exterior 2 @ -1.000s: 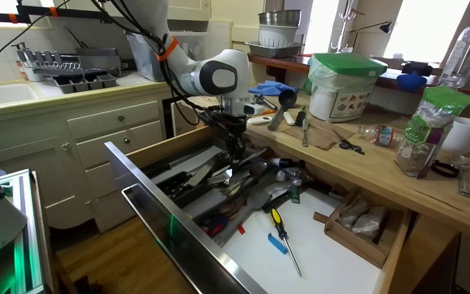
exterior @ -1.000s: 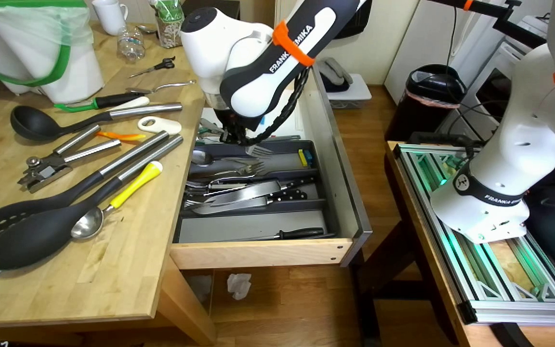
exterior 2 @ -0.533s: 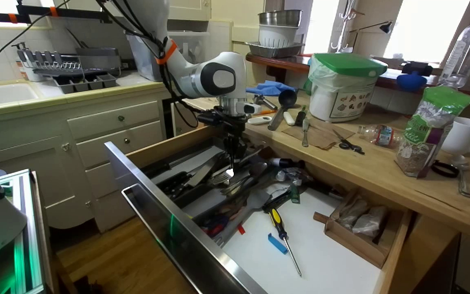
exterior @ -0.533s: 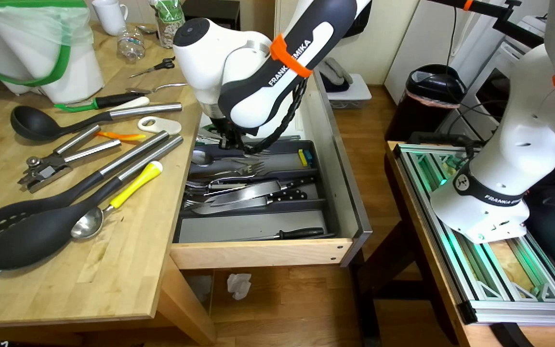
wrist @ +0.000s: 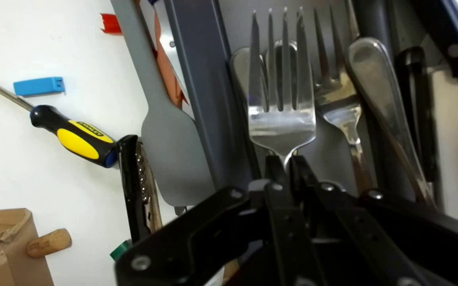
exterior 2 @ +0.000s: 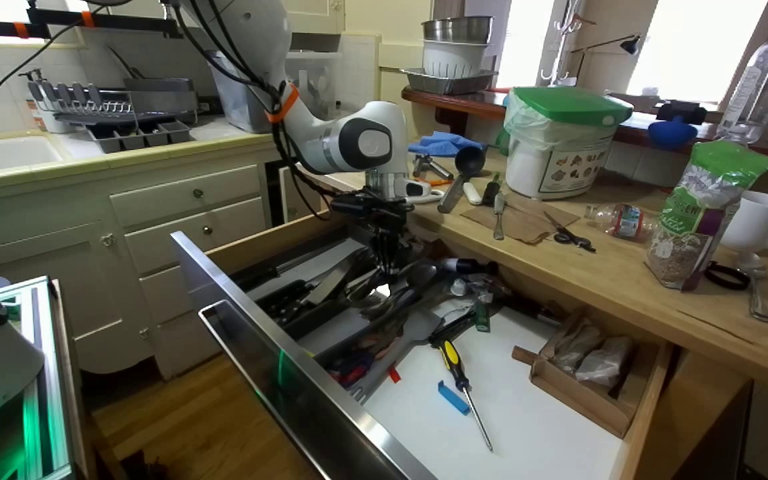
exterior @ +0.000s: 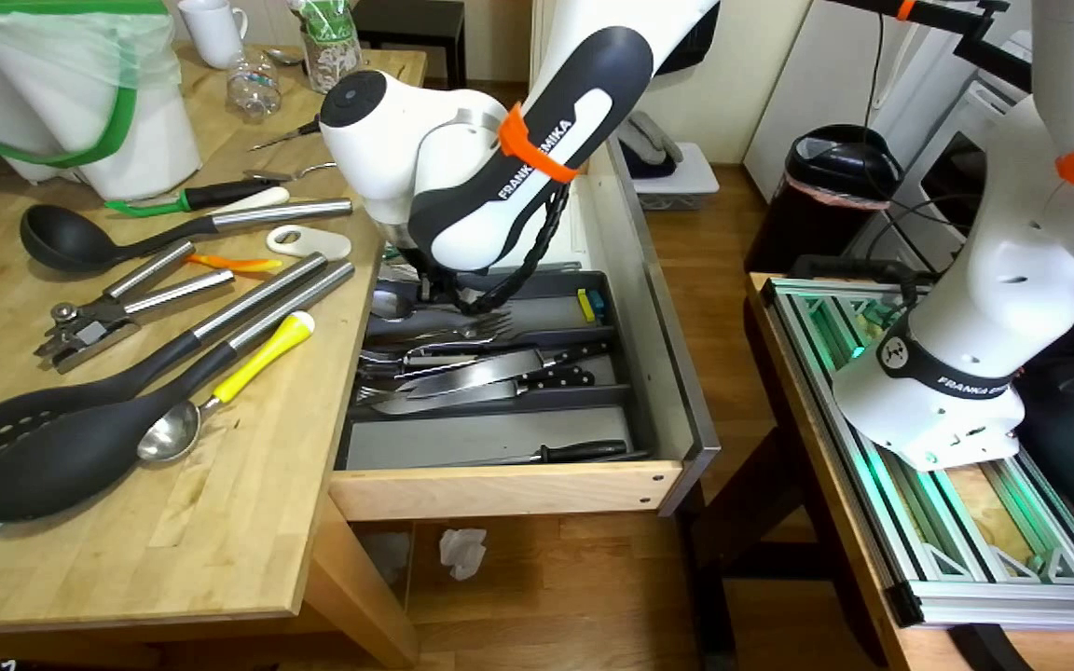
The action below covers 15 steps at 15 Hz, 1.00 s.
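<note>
A gripper (wrist: 286,160), pinched narrow, holds one fork (wrist: 282,126) by its neck over the cutlery tray (wrist: 209,95); its long axis runs straight ahead, tines toward the front edge of the drawer (exterior: 509,494), though contact beneath is hard to make out. A second fork (wrist: 337,97) lies beside it; one spatula (wrist: 173,151) and one screwdriver (wrist: 84,140) past the tray's edge

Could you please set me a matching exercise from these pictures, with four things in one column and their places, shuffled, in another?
Things:
1. uppermost fork
2. screwdriver
3. black ladle
4. crumpled white scrap

Places:
A. on the wooden floor
B. in the drawer, outside the cutlery tray
C. clamped in the gripper
D. on the wooden tabletop

Pairs: 1-C; 2-B; 3-D; 4-A
</note>
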{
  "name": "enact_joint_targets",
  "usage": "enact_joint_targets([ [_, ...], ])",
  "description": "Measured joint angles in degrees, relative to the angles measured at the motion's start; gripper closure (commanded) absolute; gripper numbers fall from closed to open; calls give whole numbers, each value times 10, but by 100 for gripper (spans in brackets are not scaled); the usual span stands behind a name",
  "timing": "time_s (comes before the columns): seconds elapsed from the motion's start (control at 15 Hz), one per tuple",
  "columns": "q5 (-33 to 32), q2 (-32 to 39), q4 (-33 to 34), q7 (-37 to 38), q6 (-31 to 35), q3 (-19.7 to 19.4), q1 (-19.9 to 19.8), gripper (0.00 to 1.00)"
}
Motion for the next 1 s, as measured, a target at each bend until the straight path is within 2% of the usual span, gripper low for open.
enact_joint_targets([
  [0.53, 0, 31, 42, -40, -14, 5, 4, 98],
  [1.0, 0, 48, 78, -58, -100, 15, 6, 98],
])
